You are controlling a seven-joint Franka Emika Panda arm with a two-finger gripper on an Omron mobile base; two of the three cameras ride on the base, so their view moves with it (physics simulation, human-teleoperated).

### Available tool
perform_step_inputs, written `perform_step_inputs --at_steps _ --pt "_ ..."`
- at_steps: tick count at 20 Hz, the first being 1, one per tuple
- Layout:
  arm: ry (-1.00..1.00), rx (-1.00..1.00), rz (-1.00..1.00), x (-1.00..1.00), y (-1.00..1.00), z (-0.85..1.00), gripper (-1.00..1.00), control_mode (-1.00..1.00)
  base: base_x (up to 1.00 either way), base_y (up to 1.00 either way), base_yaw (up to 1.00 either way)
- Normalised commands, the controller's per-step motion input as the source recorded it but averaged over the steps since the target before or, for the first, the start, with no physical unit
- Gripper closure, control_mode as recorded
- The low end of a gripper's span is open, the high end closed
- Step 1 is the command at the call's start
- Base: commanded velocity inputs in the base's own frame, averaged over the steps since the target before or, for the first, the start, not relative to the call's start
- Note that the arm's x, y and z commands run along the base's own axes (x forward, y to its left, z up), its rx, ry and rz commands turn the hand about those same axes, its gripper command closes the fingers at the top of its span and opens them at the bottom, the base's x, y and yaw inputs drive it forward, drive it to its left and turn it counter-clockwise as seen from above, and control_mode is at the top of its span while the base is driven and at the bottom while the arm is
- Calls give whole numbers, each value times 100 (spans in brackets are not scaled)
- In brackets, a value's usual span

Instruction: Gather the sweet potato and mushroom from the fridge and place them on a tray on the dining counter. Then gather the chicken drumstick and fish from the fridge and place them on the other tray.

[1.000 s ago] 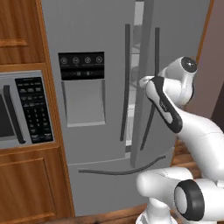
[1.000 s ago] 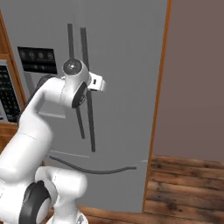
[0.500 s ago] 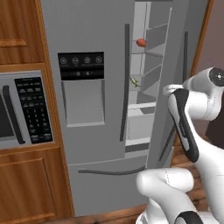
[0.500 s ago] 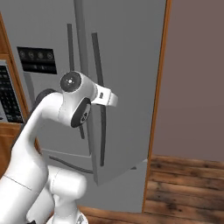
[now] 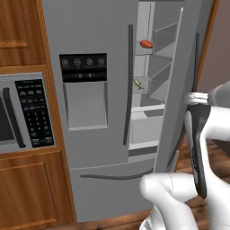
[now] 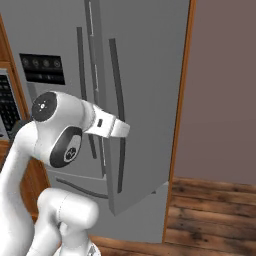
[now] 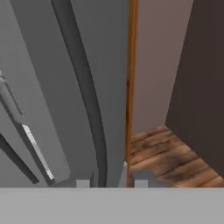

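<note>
The gripper [image 7: 111, 183] was open at the dark bar handle [image 7: 85, 100] of the fridge's right door [image 6: 145, 100]. The door stood partly open, showing white shelves [image 5: 148, 96] inside the fridge [image 5: 90, 58]. A red item [image 5: 146, 43] lay on an upper shelf, a small greenish one [image 5: 138, 83] below it. A microwave [image 5: 24, 112] sat to the left.

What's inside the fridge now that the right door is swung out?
Inside the fridge: white shelves, a red item up high, a small green-yellow one below. The left door and open right door hide everything else.
</note>
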Motion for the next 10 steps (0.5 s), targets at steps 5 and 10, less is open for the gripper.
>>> perform_step_inputs --at_steps 5,10 --pt "-8 -11 -6 -93 44 69 -100 -100 0 0 0" --pt "0 -23 1 -26 99 53 -100 -100 0 0 0"
